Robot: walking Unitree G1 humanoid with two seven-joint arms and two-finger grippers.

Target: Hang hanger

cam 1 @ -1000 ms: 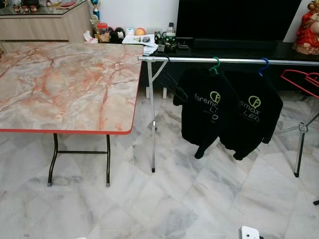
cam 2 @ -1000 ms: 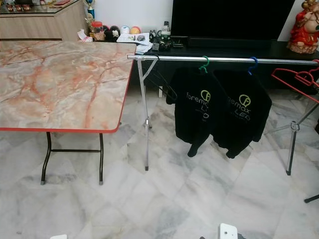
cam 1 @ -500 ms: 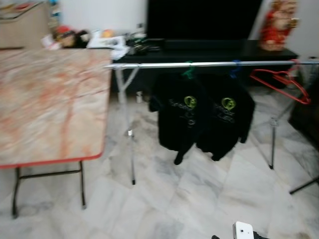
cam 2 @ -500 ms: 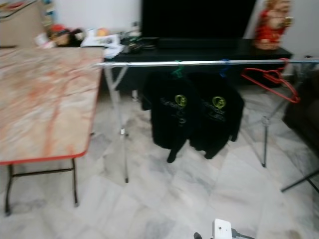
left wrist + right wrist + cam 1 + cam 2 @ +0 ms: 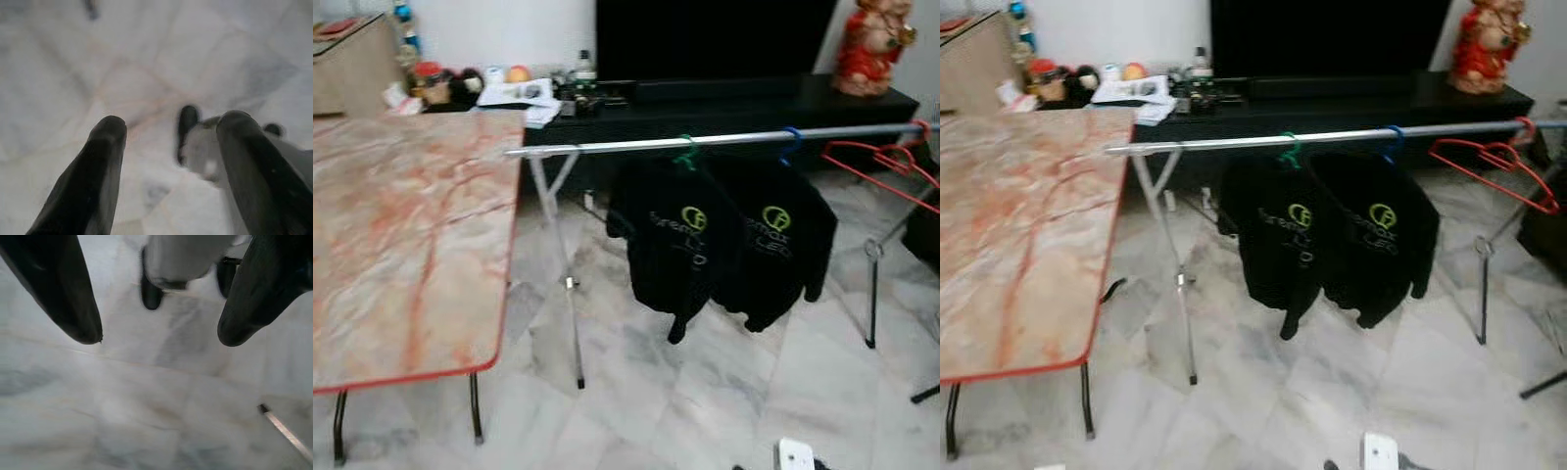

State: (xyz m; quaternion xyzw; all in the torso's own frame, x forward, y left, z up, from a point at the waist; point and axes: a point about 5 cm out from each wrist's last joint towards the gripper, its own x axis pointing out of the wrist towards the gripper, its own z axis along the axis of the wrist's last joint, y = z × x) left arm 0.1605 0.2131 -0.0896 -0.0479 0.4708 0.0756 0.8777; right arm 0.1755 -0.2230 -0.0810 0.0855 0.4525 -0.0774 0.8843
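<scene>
table [image 5: 401, 235] left, rack [image 5: 705, 143] right; shirts [image 5: 720, 235] hanging

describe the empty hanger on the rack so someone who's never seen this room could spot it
Find the long silver rail of the clothes rack that crosses the room in front of the black TV bench. Follow it to the robot's right, past two black shirts. The red hanger hangs there at the end, bare wire with no garment on it.

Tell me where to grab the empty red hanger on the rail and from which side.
Grip the red hanger on its upper sloped arm just below the hook, coming from the front: it hangs empty at the rail's right end, its thin frame clear of the black shirts.
</scene>
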